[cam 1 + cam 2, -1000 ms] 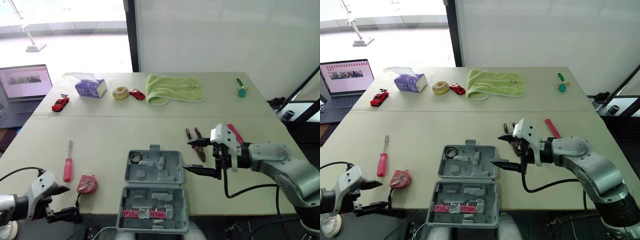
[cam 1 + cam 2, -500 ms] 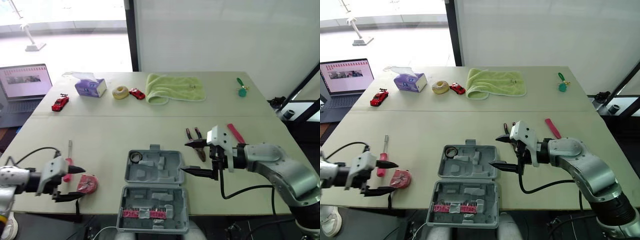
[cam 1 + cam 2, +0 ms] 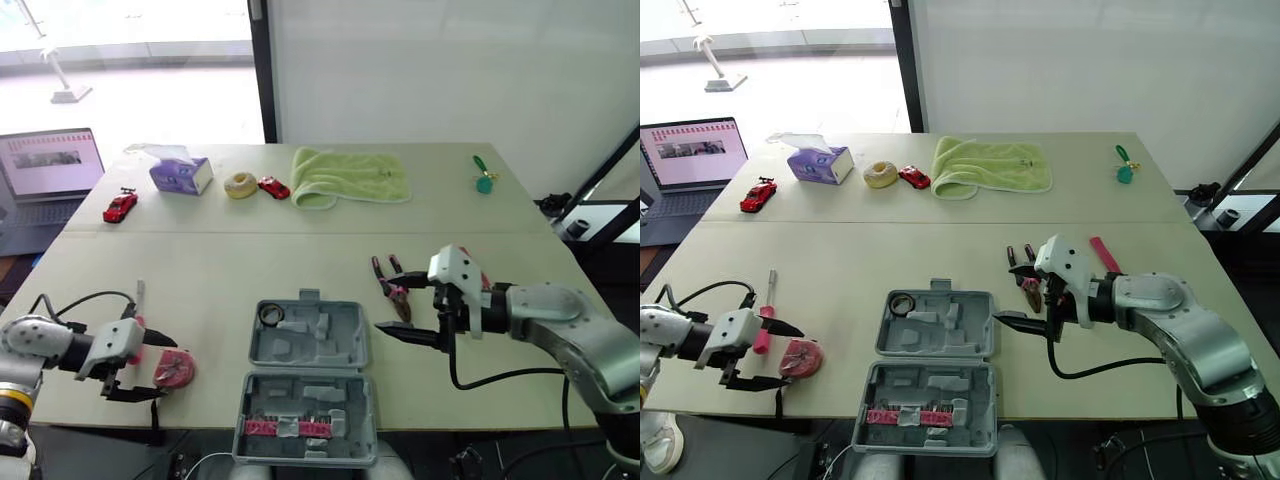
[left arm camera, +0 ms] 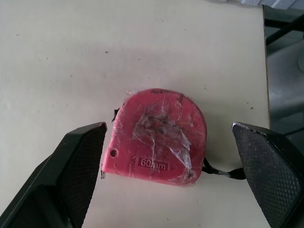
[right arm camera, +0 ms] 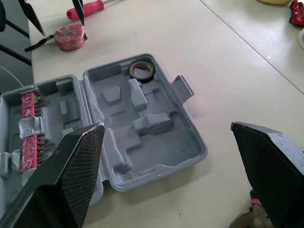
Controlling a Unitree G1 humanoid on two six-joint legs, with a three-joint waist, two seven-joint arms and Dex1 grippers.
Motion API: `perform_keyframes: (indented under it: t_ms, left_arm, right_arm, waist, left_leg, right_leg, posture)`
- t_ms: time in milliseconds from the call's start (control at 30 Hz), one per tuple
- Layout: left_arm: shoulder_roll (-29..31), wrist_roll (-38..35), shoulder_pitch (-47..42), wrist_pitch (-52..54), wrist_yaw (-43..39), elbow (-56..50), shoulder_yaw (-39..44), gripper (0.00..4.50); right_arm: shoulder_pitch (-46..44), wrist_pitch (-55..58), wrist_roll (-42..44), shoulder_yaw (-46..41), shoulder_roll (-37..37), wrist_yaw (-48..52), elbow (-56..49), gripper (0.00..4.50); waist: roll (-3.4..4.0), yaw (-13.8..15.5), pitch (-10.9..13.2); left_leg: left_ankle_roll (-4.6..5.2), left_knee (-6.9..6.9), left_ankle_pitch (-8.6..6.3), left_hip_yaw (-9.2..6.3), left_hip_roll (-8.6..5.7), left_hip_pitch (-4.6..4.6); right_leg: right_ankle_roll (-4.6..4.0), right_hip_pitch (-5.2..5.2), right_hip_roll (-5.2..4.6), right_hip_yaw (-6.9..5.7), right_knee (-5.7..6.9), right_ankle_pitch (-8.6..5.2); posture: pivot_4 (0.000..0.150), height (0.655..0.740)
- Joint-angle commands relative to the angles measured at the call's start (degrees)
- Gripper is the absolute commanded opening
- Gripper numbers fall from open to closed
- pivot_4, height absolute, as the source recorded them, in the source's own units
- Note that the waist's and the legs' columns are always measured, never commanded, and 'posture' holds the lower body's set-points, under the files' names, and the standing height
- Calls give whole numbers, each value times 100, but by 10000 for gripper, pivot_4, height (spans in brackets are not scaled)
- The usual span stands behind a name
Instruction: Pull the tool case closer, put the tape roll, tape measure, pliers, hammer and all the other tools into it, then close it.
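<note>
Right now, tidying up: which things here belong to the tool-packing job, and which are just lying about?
Job: tool case, tape roll, tape measure, screwdriver, pliers.
Lying about: green towel, tissue box, toy cars, laptop.

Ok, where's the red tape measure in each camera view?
Left eye view: tape measure near the table's front edge, left of the tool case.
Right eye view: same spot.
Left wrist view: between the fingers, untouched.
Right wrist view: beyond the case, by the screwdriver.
Shared landmark: the open left gripper straddling it.
</note>
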Motion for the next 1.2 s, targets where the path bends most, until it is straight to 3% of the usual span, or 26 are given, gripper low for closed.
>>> perform_keyframes:
  t_ms: [33, 333, 433, 467, 700, 833, 967, 1100, 1167, 1200]
  left_arm:
    - [-58, 263, -228, -451, -18, 479, -73, 44236]
    - [-154, 409, -241, -522, -18, 871, -258, 44236]
    - [-97, 359, -299, -467, -18, 853, -326, 31322]
    - [-86, 351, -317, -477, -18, 853, -334, 29170]
    - [-46, 109, -452, -202, -18, 529, -253, 29167]
    - [-121, -131, -744, 719, 13, -323, 71, 29167]
    - [-142, -801, -756, 2675, 292, -2744, 258, 29167]
    - [-168, -927, -363, 3466, 543, -4295, 229, 29167]
    - [-373, -1063, -380, 3812, 795, -4811, 227, 29167]
    - [-520, -1162, -406, 4040, 943, -5212, 171, 29167]
  right_arm:
    - [53, 52, 148, -222, -33, -84, -336, 45000]
    - [150, 174, 222, -344, -110, -163, -447, 45000]
    - [129, 169, 213, -341, -105, -154, -423, 45000]
    - [117, 158, 205, -328, -98, -147, -409, 45000]
    - [40, 189, 231, -250, -35, -140, -384, 45000]
    - [26, 484, 457, -231, -1, -187, -523, 45000]
    - [-348, 1775, 1193, -121, 695, -1043, -583, 45000]
    - [-855, 3206, 2116, -164, 1157, -1578, -572, 45000]
    - [-1211, 4172, 3074, -424, 1692, -1953, -215, 45000]
    - [-1408, 4142, 4377, -316, 1798, -2818, 360, 45000]
  waist:
    - [0, -3, 0]
    - [0, -14, 0]
    - [0, -9, -1]
    - [0, -8, -1]
    - [0, -9, -1]
    - [-3, 11, 1]
    - [-5, -9, 1]
    - [6, -94, 4]
    - [6, -131, 4]
    - [3, -147, 4]
  left_leg:
    - [0, 0, 0, 0, 0, 0]
    - [0, 0, 0, -1, 1, 2]
    - [0, 2, 0, -2, 0, 3]
    - [0, 2, 0, -2, 0, 3]
    - [0, 2, 0, -3, 0, 3]
    - [0, 4, 0, -6, 0, 2]
    - [0, 8, 1, -13, 0, 0]
    - [0, 4, 1, -14, 0, 12]
    - [1, 0, 1, -18, 2, 13]
    - [2, 1, 1, -22, 4, 13]
  right_leg:
    - [0, 0, 0, 0, 0, 0]
    - [2, 0, 1, 0, 8, 0]
    - [2, 0, 1, 0, 12, 0]
    - [2, 0, 1, 0, 13, 0]
    - [2, 0, 1, 0, 14, 0]
    - [3, 0, 2, -2, 22, 0]
    - [3, 0, 2, -4, 32, 0]
    - [3, 0, 3, -3, 46, -1]
    - [2, -5, 10, -4, 50, -2]
    - [1, -5, 13, -4, 54, -2]
  posture:
    - [1500, 7400]
    - [1500, 7400]
    - [1500, 7400]
    - [1500, 7400]
    - [1500, 7400]
    - [1500, 7400]
    - [1500, 7400]
    - [1500, 7400]
    - [1500, 7400]
    - [1500, 7400]
